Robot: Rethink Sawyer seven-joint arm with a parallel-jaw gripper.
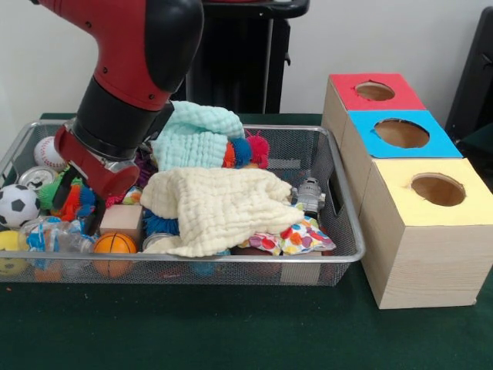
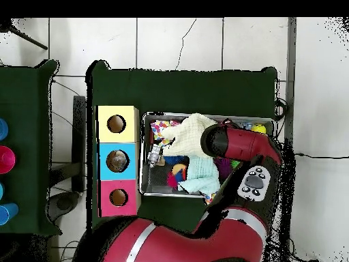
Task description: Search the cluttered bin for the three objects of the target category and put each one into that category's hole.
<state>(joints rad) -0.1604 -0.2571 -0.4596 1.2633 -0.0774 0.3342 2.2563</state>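
Note:
The wire mesh bin (image 1: 343, 202) is full of clutter. One see-through bottle with blue markings (image 1: 54, 235) lies at its front left corner; I see no other bottles. My gripper (image 1: 81, 204) is down in the left part of the bin, just above and behind that bottle, among colourful spiky toys. Its tips are in view. The blue-faced box with its round hole (image 1: 401, 133) stands right of the bin, between the red and yellow boxes. In the overhead view the arm (image 2: 235, 144) covers the gripper, and the blue box's hole (image 2: 117, 161) lies left of the bin (image 2: 142, 179).
A cream cloth (image 1: 219, 208) and a mint cloth (image 1: 196, 131) cover the bin's middle. Spiky balls (image 1: 248, 150), a baseball (image 1: 48, 153), a soccer ball (image 1: 17, 204), a basketball (image 1: 114, 245), a can (image 1: 35, 179), a wood block (image 1: 122, 220) and a silver toy robot (image 1: 310, 194) lie around.

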